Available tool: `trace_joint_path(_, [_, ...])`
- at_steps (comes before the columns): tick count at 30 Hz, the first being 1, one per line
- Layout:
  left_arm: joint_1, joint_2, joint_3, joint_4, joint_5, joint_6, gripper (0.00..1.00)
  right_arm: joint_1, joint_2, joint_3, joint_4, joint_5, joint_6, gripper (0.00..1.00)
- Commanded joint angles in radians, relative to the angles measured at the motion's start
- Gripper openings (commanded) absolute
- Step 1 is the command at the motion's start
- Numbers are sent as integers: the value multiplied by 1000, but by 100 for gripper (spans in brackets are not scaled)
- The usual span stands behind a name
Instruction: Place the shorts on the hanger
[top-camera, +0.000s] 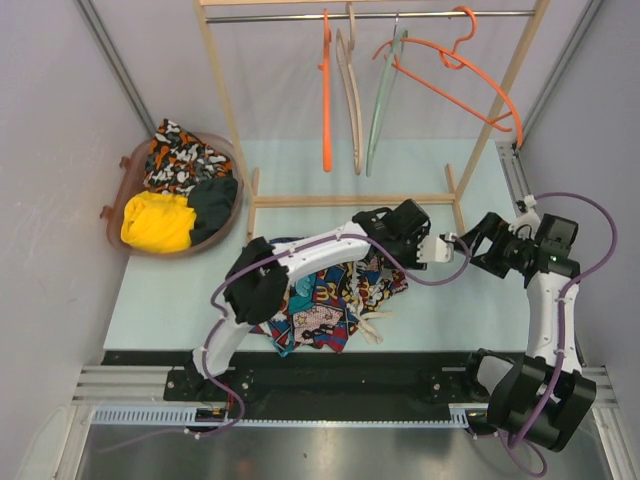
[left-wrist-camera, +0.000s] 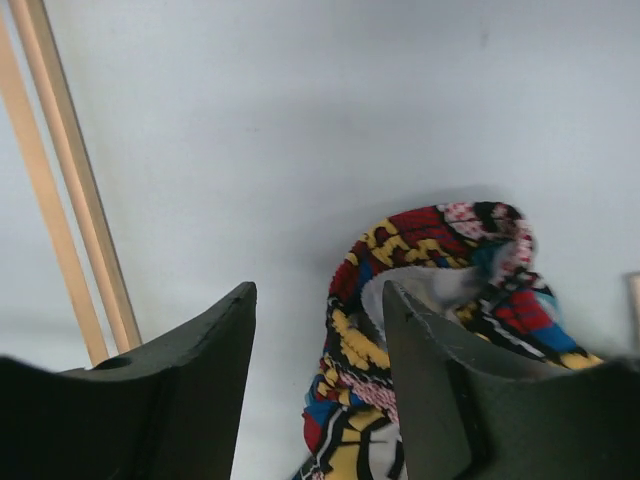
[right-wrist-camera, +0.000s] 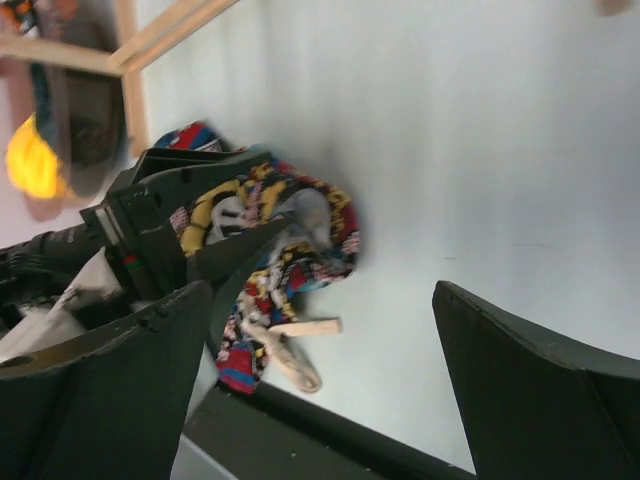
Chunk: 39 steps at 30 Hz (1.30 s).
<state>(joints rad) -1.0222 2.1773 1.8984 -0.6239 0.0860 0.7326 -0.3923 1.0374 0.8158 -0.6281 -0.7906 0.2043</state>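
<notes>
- Pale table (top-camera: 170, 290) runs between grey walls, with a wooden rack (top-camera: 350, 200) at the far side and a basket (top-camera: 118, 170) of other clothes at far left.
- Most of the shorts (top-camera: 325, 305) lie crumpled on the near middle of the table, under the left arm's forearm.
- In the left wrist view, the left gripper (left-wrist-camera: 318, 300) has its jaws apart with some bare table showing between them. A raised fold of the shorts lies beneath one finger and reaches in between the jaws. Whether it is touching that finger I cannot tell.
- Just to the right, the right gripper (right-wrist-camera: 322, 295) faces it, spread wide and holding nothing. The pale drawstring (right-wrist-camera: 290, 345) dangles below the fold.
- The hanger (top-camera: 517, 122) hangs on the rack's rail at far right, well apart from the cloth.
- This looks like the pick-up stage, with nothing yet draped on the hanger.
- Next, I judge, one gripper must close firmly on the waistband fold. The floppy cloth then has to be lifted clear and carried far-right to the hanger's bar.
</notes>
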Motion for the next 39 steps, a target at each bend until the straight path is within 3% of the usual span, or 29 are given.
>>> trace_joint_path(1, [-4, 96, 103, -71, -169, -2, 58, -16, -11, 3, 18, -38, 12, 99])
trace_joint_path(2, [-4, 101, 113, -89, -173, 7, 56, -16, -10, 2, 18, -41, 9, 99])
trace_joint_path(5, [-6, 73, 99, -164, -164, 19, 32, -17, -10, 0, 28, -47, 3, 99])
trace_joint_path(7, [-6, 12, 68, -206, -154, 28, 26, -16, -8, -1, 30, -55, 0, 99])
trace_joint_path(9, [-6, -40, -24, -201, -152, 42, 17, -16, -4, -6, 41, -61, 1, 99])
trace_joint_path(11, [-6, -105, -114, -188, -167, 56, 2, -16, 3, -10, 56, -73, 10, 98])
trace_joint_path(12, [-6, -119, -140, -171, -172, 60, 0, -16, 9, -12, 59, -79, 12, 98])
trace_joint_path(15, [4, -148, -197, -149, -167, 57, 0, -16, 9, -10, 64, -84, 14, 97])
trace_joint_path(22, [8, -149, -128, -155, -129, 7, 0, -16, -26, -4, 38, -81, -12, 97])
trace_joint_path(29, [22, -528, -281, -152, 35, -76, 0, -16, -71, -33, 109, -74, 10, 100])
trace_joint_path(31, [79, -655, -323, -140, 76, -145, 0, -8, -89, -55, 155, -98, 40, 100])
trace_joint_path(39, [406, -875, -389, -123, 190, -314, 0, 150, -70, -64, 271, -23, 20, 100])
